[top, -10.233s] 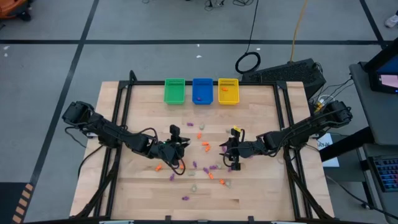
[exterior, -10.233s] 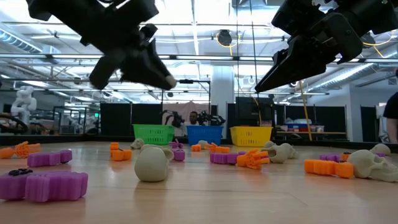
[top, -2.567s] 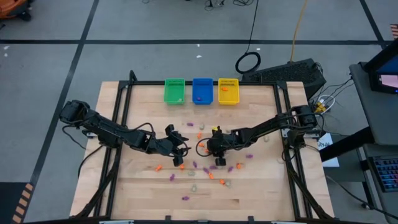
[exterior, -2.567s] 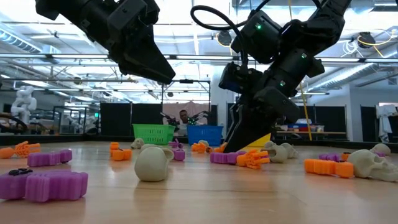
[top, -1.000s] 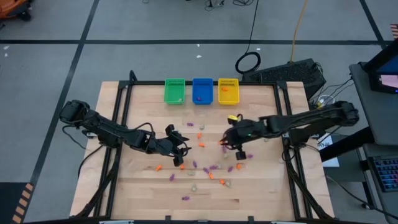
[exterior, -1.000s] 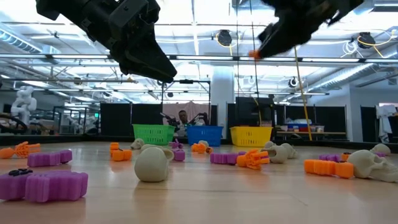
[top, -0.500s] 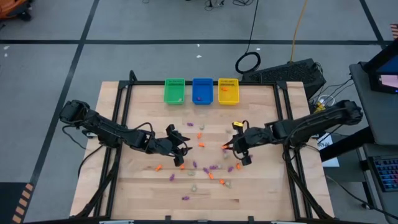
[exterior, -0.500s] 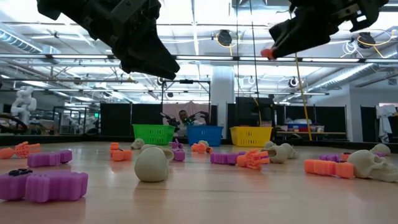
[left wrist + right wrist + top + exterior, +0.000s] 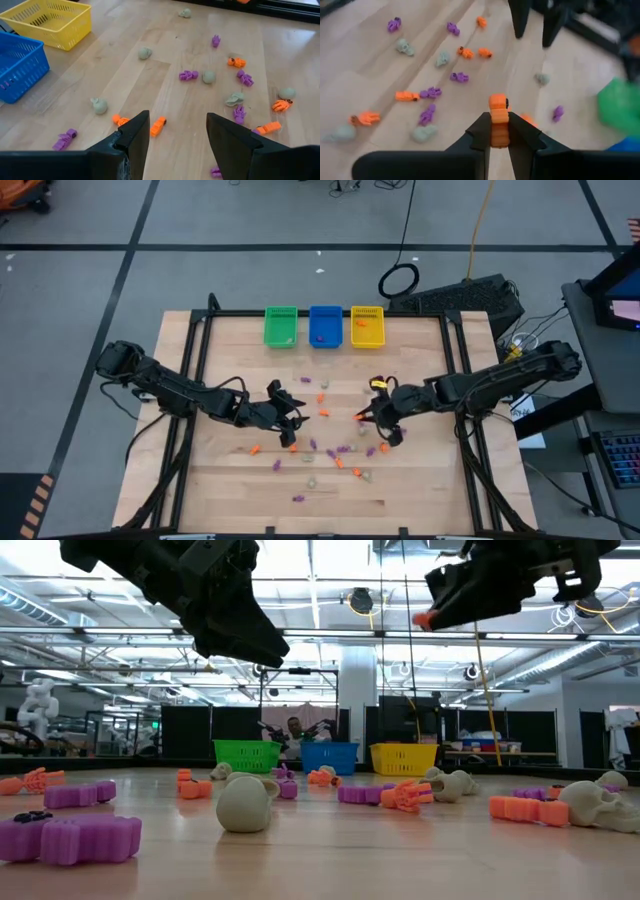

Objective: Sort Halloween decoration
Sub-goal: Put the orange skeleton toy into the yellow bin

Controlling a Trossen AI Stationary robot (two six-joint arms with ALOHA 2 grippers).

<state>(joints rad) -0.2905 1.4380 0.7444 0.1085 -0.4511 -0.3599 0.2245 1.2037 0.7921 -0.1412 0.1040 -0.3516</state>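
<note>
Right gripper (image 9: 499, 131) is up off the tabletop (image 9: 420, 480) with its fingers clamped on a small orange trinket (image 9: 498, 114). I'd carry it level to the far edge and only let go right over the yellow bin (image 9: 367, 326), which seems to already have orange in it. Left gripper (image 9: 177, 131) hovers mid-table, fingers apart and empty. Can't make out what shape the trinket is.

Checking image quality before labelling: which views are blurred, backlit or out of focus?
Right wrist view: green plastic bin is smeared, while the small orange trinket between the fingers is sharp. Low view: both arms are dark silhouettes against bright ceiling lights; purple trinket nearest the camera is soft.
</note>
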